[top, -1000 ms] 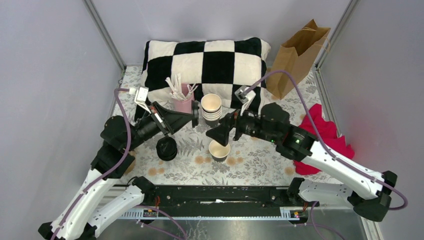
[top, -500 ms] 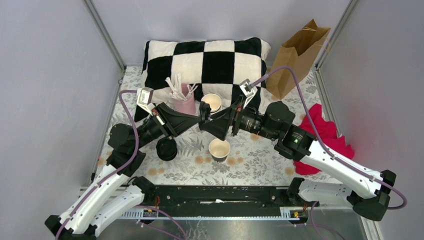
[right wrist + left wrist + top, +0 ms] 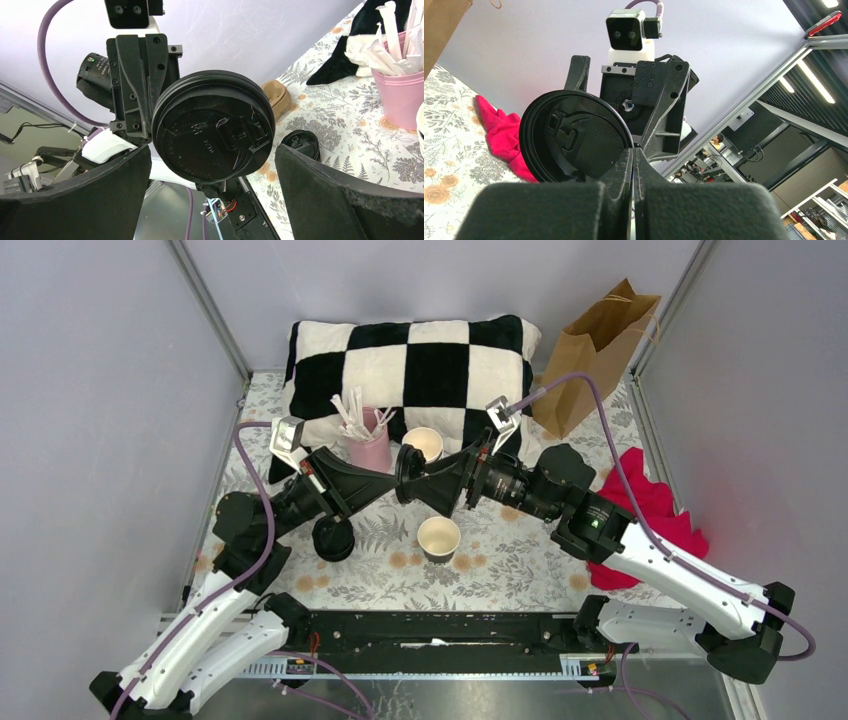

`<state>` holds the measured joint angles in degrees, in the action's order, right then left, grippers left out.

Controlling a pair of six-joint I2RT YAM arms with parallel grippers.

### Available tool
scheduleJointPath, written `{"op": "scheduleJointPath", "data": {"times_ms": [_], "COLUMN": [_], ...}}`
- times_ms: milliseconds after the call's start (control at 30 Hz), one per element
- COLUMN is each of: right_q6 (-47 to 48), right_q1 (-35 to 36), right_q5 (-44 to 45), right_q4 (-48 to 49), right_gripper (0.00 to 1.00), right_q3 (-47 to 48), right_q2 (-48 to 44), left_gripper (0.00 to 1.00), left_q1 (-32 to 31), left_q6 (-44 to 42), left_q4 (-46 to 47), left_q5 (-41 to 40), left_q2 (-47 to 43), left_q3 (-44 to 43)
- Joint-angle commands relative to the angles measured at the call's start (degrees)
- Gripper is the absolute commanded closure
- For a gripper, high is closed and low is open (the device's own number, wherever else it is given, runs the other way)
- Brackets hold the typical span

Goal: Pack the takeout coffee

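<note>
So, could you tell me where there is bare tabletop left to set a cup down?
The floral cloth is bare in front, between the open cup and the red cloth, and between that cup and the stack of black lids. It is crowded behind, around the pink holder and the rear cup.

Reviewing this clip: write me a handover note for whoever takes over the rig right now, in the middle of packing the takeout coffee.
Grip: the left end effector is shut on the rim of a loose black lid, held in the air between the arms. The right end effector is open and straddles that lid without gripping it.
Things: a short stack of loose black lids lies at the left of the table. An open cup stands at centre, and the brown paper bag at far right.
Done: nothing is packed.
Left: put a lid on the open cup, then put the capped cup in the paper bag.
</note>
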<state>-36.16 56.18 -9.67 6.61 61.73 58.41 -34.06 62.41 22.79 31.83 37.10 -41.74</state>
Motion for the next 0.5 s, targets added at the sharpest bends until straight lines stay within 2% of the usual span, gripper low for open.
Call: {"op": "scheduleJointPath", "data": {"times_ms": [0, 467], "right_q6": [-0.55, -1.19], "right_q1": [-0.02, -0.05], "right_q5": [-0.32, -1.13], "right_q4": [3.17, 5.42], "right_gripper": [0.00, 0.00], "right_q3": [1.01, 0.12], "right_q2": [1.31, 2.00], "left_gripper": [1.00, 1.00], "left_q1": [-0.13, -0.12], "left_q6": [0.43, -0.54], "left_q4": [2.81, 0.07], "left_q5": [1.30, 0.65], "left_q2": [-0.39, -0.39], "left_q3": [-0.03, -0.55]}}
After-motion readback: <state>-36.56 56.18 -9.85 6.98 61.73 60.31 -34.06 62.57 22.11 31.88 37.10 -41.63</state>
